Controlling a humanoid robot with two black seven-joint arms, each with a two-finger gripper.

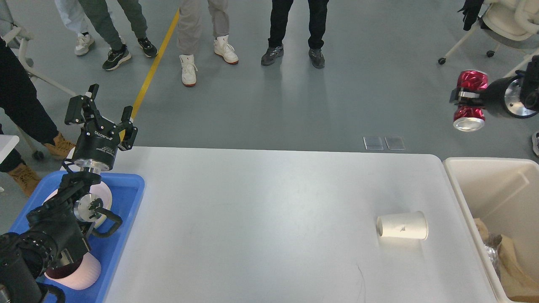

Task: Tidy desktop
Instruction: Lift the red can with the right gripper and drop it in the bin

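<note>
Pink cup (76,271): matte, rounded vessel at the near end of the blue tray, partly hidden under the left arm.
Blue tray (126,198): smooth plastic, rectangular with a raised rim and rounded corners; it overlaps the bench's left edge.
White plate (105,198): round and pale, lying in the far half of the blue tray, mostly covered by the left arm's wrist.
Bench (261,219): the desktop itself, a large white rectangle with rounded corners, plain and faintly glossy, filling the middle of the view between tray and bin; a thin dark hair-like line marks its near right part.
Paper cup (402,225): white, tapered cylinder lying on its side on the right part of the bench, mouth facing right, with a small dark scuff on its wall.
Cream bin (459,185): rectangular, smooth-walled plastic, just beside the bench's right edge; crumpled brown paper and a clear wrapper lie inside.
Left gripper (103,110): black, with a cylindrical body, raised above the bench's far left corner; jaws spread wide apart, nothing between them.
Right gripper (463,97): black, reaching in from the right, above the floor beyond the bin; jaws closed around the red can.
Red can (470,101): shiny, crinkled metallic cylinder, held on its side with a silver end facing the near side.
Floor (337,105): grey and smooth, with a yellow stripe; several people's legs and shoes stand beyond.
</note>
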